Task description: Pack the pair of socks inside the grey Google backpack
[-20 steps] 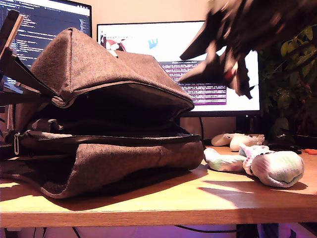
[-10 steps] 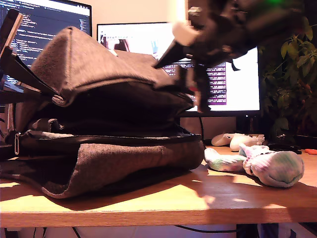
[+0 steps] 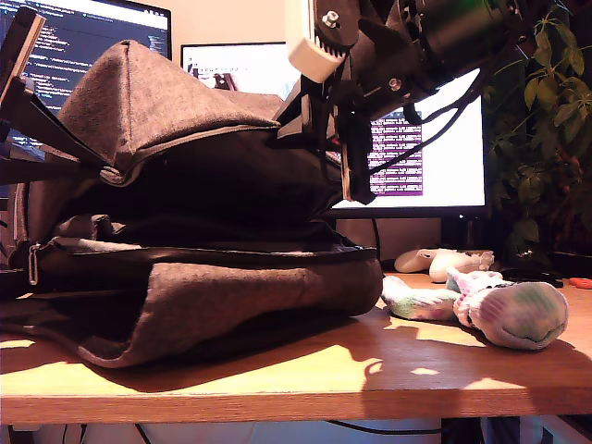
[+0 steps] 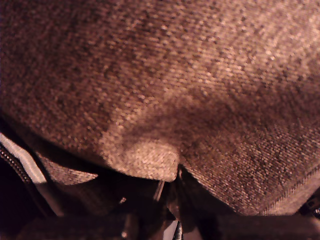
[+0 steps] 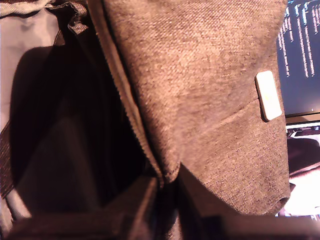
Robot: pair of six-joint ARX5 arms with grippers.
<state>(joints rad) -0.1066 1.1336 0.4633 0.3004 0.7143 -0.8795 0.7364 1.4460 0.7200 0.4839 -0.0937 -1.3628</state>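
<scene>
The grey Google backpack lies on its side on the wooden desk, its mouth facing the camera and its dark inside showing. My second gripper is shut on the flap's zipper edge near the white patch; in the exterior view it holds the flap up at the left. My first gripper comes down from the exterior view's upper right. It is pinched on a fold of the flap fabric. The pair of socks lies loose on the desk right of the backpack, held by nothing.
Two lit monitors stand behind the backpack. A leafy plant fills the exterior view's right. Glossy white objects sit behind the socks, and an orange item lies at the far right. The desk's front edge runs close to the camera.
My first gripper swung down and leftward in the exterior view, from above the socks onto the flap's right end. The flap's peak rose and creased. Socks and second gripper stayed put.
</scene>
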